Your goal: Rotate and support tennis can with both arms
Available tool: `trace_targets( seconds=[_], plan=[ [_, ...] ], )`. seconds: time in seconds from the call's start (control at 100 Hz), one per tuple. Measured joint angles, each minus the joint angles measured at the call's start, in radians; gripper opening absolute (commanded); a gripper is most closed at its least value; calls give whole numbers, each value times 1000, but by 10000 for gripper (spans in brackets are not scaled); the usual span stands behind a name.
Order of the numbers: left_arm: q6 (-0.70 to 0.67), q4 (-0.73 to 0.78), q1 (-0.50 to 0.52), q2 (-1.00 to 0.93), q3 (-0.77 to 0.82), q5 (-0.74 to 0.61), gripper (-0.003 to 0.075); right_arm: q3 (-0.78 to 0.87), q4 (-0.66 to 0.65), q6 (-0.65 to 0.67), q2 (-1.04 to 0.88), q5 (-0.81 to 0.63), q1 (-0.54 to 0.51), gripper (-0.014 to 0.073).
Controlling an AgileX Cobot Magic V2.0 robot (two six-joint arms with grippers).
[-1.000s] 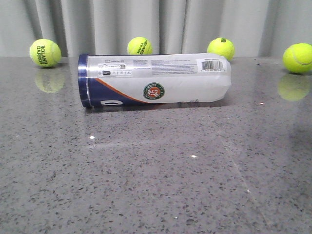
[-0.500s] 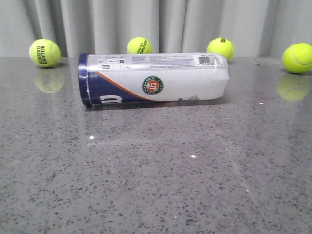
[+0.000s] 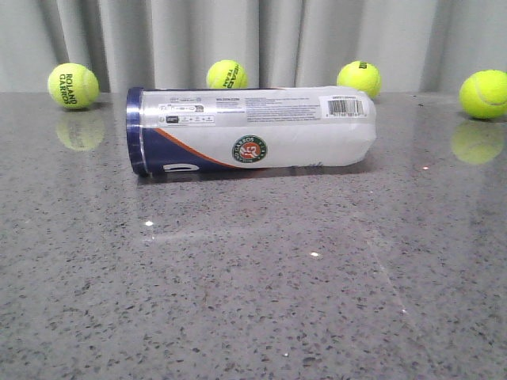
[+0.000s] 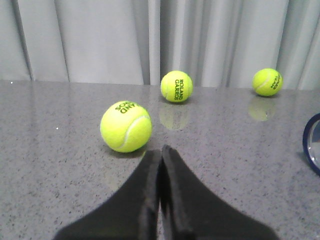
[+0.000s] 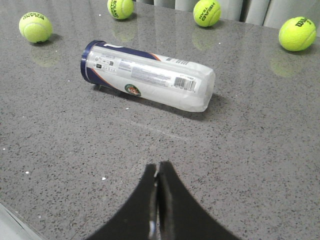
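Observation:
The tennis can lies on its side on the grey table, dark blue rim at the left, round logo and barcode facing me. It also shows in the right wrist view, and its blue rim shows at the edge of the left wrist view. No gripper shows in the front view. My left gripper is shut and empty, just short of a yellow ball. My right gripper is shut and empty, well short of the can and over bare table.
Several yellow tennis balls stand along the back by the grey curtain: far left, middle, right of middle and far right. The grey speckled table stretches in front of the can.
The can has rolled a little on its long axis: half a second ago the logo and navy patch were higher and the barcode farther back; now it sits as it did a second ago.

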Motion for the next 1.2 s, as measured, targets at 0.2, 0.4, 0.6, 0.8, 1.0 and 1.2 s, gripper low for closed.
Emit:
trace_targets(
  seconds=[0.2,0.4,0.6,0.8,1.0,1.2],
  plan=[
    [0,-2,0,139,-160,113,-20,0,0,-2,0,0,0,-68],
    [0,-2,0,379,-341,255,-17,0,-2,-2,0,0,0,-68],
    [0,-38,0,622,-467,338,189,0,-2,-2,0,0,0,-68],
    [2,-169,0,800,-555,351,437,0,-2,-2,0,0,0,-68],
    [113,-368,0,972,-664,446,430,1,-2,-2,0,0,0,-68],
    [368,-641,0,1131,-757,571,430,1,-2,-2,0,0,0,-68]
  ],
)
